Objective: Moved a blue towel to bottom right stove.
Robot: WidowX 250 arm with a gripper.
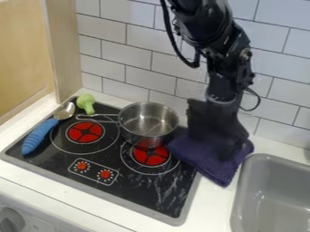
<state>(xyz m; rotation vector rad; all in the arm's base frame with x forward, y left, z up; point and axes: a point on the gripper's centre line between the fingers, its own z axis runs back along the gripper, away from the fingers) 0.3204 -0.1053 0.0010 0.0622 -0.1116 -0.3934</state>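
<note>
Behind the tool (222,146), the tiled wall (115,50) is seen, and below it the white bench (212,204) is spread on both sides. The black stove (145,195) is set into the bench, to the left of the tool in the view and toward the viewer; the grey sink (239,195) is set to its right. The tool itself is hung low over the right edge of the stove, at the end of the black arm (221,45), with the towel (200,158) directly beneath it. How far the tool is opened, and whether any cloth is gripped by it, cannot be told, as its lower end is merged with the dark folds.

The dark blue towel is laid in a crumpled heap around and under the tool, partly over the stove's right edge and partly on the bench. The pot (142,139) is stood just left of the tool, over the back of the right burner (151,155). Farther left, the spoon (40,135) and the broccoli (86,103) are placed, well apart from the tool.

The task is judged only partly done: the stove's edge has been reached by the cloth, but its bottom right part, nearer the viewer than the tool, is not covered. The towel is left to be brought forward and inward, then let go.
</note>
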